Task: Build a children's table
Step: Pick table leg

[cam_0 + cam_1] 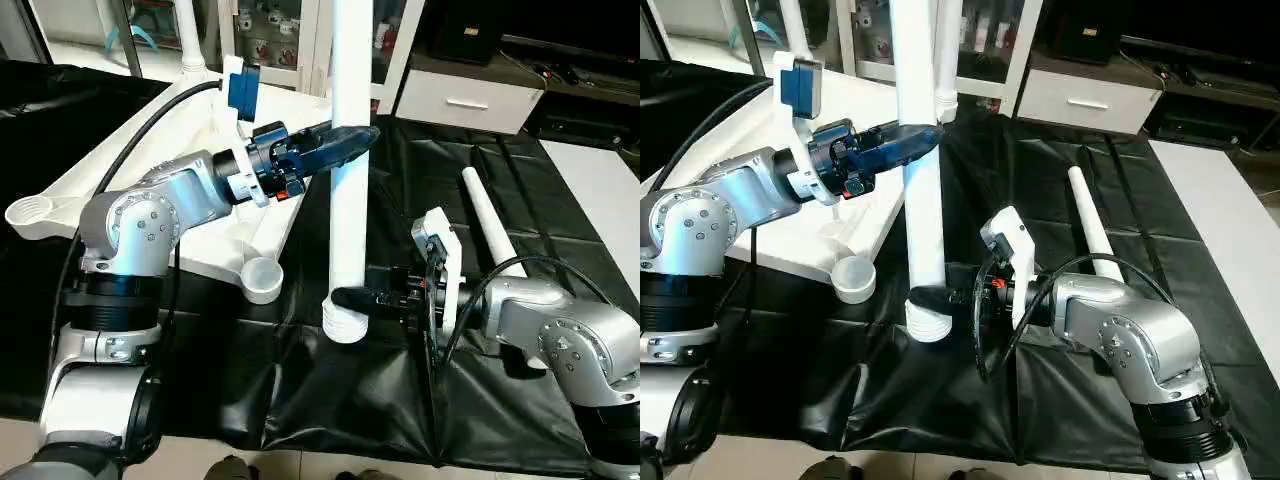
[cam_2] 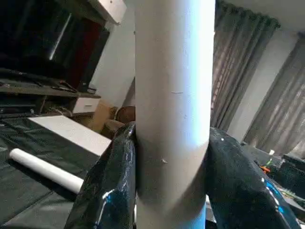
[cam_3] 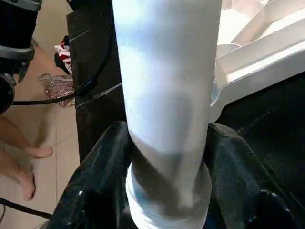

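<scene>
While both grippers clasp it, a white leg [image 1: 351, 150] is held upright above the black mat [image 1: 330, 400].
Left gripper [image 1: 352, 138] pinches it high, right gripper [image 1: 350, 298] seemingly just above its ribbed foot; the tabletop [image 1: 150, 140] lies upside down just beside, another leg [image 1: 490, 225] behind.

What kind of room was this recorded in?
Probably a lived-in home living room: a glass-fronted display cabinet with small items, a low white drawer unit beside dark electronics, and long grey curtains.
</scene>
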`<state>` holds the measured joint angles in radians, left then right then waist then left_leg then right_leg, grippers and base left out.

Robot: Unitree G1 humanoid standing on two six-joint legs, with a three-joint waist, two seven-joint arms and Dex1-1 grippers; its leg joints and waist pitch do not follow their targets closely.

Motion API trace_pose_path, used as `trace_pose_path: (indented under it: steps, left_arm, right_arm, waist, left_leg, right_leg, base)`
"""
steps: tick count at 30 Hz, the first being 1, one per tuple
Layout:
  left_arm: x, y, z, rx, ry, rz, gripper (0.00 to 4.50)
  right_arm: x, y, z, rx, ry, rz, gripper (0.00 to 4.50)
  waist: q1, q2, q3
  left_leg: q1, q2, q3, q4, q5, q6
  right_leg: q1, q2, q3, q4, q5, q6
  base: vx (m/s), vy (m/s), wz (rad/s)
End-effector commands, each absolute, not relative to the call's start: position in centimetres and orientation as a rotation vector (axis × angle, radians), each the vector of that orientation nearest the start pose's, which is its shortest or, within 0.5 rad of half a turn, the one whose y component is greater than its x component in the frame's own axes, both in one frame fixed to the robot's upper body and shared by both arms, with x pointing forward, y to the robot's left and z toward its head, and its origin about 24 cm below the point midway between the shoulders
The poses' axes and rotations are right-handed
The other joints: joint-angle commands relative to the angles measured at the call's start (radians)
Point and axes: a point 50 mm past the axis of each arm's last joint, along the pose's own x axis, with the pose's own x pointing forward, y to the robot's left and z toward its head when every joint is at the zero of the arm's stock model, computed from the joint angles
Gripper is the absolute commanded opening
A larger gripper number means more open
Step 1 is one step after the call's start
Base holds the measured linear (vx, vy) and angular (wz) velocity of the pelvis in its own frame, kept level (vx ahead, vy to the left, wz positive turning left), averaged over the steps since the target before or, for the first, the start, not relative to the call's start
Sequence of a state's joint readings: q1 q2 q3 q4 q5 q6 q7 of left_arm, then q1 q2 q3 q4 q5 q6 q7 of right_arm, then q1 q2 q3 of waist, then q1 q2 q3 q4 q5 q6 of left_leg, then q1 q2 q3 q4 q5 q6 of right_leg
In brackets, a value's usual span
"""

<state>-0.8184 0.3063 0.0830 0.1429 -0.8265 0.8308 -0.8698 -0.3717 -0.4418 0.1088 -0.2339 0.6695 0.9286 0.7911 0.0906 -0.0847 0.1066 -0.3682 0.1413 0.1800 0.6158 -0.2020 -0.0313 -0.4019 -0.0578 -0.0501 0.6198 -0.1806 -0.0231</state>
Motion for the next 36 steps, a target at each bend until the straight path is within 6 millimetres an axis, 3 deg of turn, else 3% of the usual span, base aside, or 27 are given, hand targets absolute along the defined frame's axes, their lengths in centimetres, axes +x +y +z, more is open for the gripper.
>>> trace_pose_path:
  steps: [1, 12, 15, 18, 19, 23, 29, 33, 36]
  left_arm:
    - [32.2, 10.2, 23.5, -0.424, -0.049, -1.363, 1.72]
    - [32.2, 10.2, 23.2, -0.419, -0.028, -1.32, 1.72]
    - [33.1, 10.5, 22.8, -0.457, 0.014, -1.229, 2.42]
    - [33.7, 10.9, 22.6, -0.462, 0.029, -1.155, 2.45]
    - [34.0, 11.0, 22.5, -0.463, 0.034, -1.116, 2.52]
    - [34.9, 11.2, 22.1, -0.468, 0.039, -0.976, 2.97]
    - [35.7, 10.9, 22.1, -0.496, -0.008, -0.81, 3.57]
    - [36.3, 10.2, 21.6, -0.502, -0.07, -0.605, 3.8]
    - [36.6, 10.0, 20.7, -0.577, -0.065, -0.502, 3.81]
  right_arm:
    - [26.0, -11.9, 12.1, 0.19, 0.418, 1.196, 2.09]
    - [26.7, -12.0, 12.4, 0.183, 0.364, 1.139, 1.89]
    - [27.3, -12.3, 12.8, 0.157, 0.316, 1.084, 1.89]
    - [28.0, -12.5, 13.1, 0.11, 0.272, 1.01, 1.88]
    - [28.2, -12.6, 13.2, 0.09, 0.259, 0.996, 1.88]
    - [28.8, -12.7, 13.9, 0.026, 0.21, 0.927, 1.87]
    - [29.8, -12.3, 13.8, -0.22, 0.15, 0.79, 1.87]
    - [30.9, -11.4, 13.7, -0.354, 0.061, 0.587, 1.87]
    - [31.1, -11.2, 13.5, -0.408, 0.02, 0.468, 1.87]
  waist:
    - [0.003, 0.019, -0.079]
    - [0.004, 0.021, -0.082]
    - [0.004, 0.026, -0.083]
    - [0.004, 0.022, -0.083]
    - [0.003, 0.025, -0.084]
    - [0.002, 0.023, -0.083]
    - [0.0, 0.02, -0.082]
    - [-0.004, 0.019, -0.08]
    - [-0.005, 0.017, -0.083]
  left_leg:
    - [0.017, 0.091, -0.038, -0.081, -0.116, -0.033]
    - [0.017, 0.091, -0.038, -0.079, -0.108, -0.036]
    - [0.017, 0.091, -0.038, -0.079, -0.111, -0.039]
    - [0.018, 0.089, -0.037, -0.079, -0.111, -0.049]
    - [0.017, 0.088, -0.038, -0.078, -0.107, -0.051]
    - [0.016, 0.087, -0.038, -0.078, -0.11, -0.044]
    - [0.015, 0.089, -0.038, -0.077, -0.089, -0.04]
    - [0.015, 0.089, -0.039, -0.078, -0.106, -0.036]
    - [0.016, 0.089, -0.039, -0.077, -0.094, -0.038]
  right_leg:
    - [0.054, -0.109, 0.06, -0.068, -0.189, -0.224]
    - [0.055, -0.109, 0.06, -0.064, -0.164, -0.233]
    - [0.055, -0.109, 0.059, -0.064, -0.162, -0.234]
    - [0.054, -0.107, 0.06, -0.065, -0.162, -0.227]
    - [0.055, -0.106, 0.059, -0.063, -0.156, -0.226]
    - [0.058, -0.105, 0.06, -0.065, -0.152, -0.221]
    - [0.058, -0.106, 0.059, -0.063, -0.115, -0.222]
    - [0.057, -0.105, 0.061, -0.069, -0.148, -0.205]
    - [0.056, -0.104, 0.061, -0.066, -0.114, -0.212]
  base:
    - [0.0, 0.0, 0.0]
    - [0.0, 0.0, 0.0]
    - [0.0, 0.0, 0.0]
    - [0.0, 0.0, 0.0]
    - [0.0, 0.0, 0.0]
    - [0.0, 0.0, 0.0]
    - [0.0, 0.0, 0.0]
    - [0.0, 0.0, 0.0]
    - [0.0, 0.0, 0.0]
